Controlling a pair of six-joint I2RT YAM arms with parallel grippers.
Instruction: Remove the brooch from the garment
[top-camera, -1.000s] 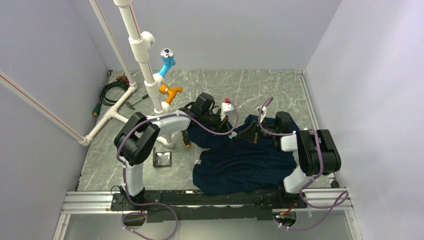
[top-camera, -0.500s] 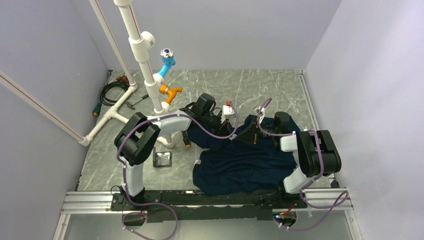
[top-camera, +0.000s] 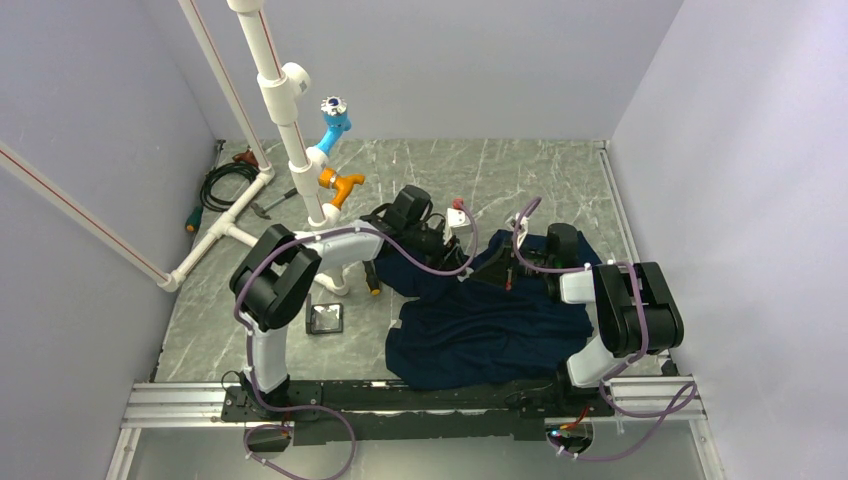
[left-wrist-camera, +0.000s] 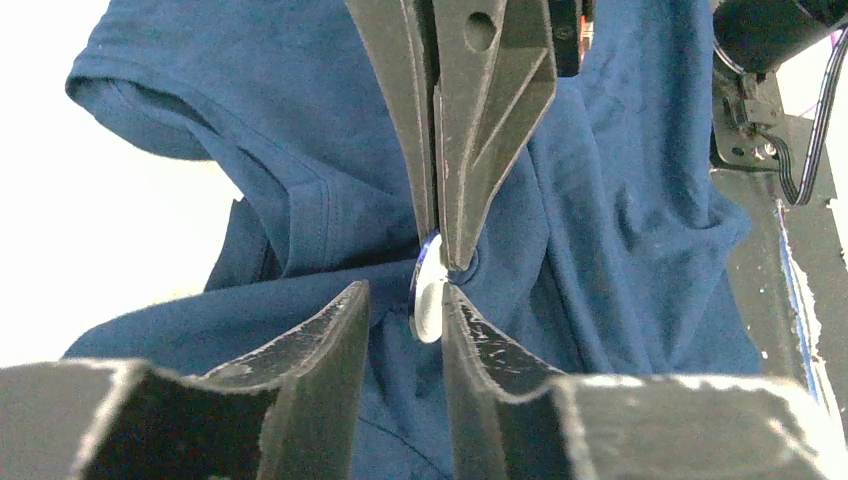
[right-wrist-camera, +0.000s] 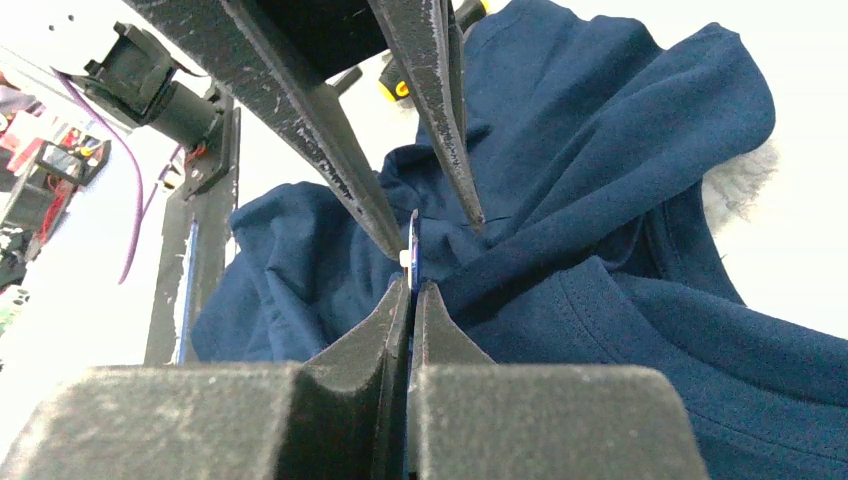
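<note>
The dark navy T-shirt lies crumpled between the arms. The brooch is a small pale blue-grey disc seen edge-on, held clear of the cloth. My right gripper is shut on the brooch, and its closed fingers come down from above in the left wrist view. My left gripper is open around the disc, its right finger touching it. Its spread fingers show in the right wrist view. From above, both grippers meet over the shirt.
A white PVC pipe frame with a light-blue fitting and an orange fitting stands at back left. A black cable coil lies by it. A small dark square object lies left of the shirt. Walls enclose three sides.
My left wrist has shifted slightly right, toward the right gripper. The right arm and the shirt look unchanged.
</note>
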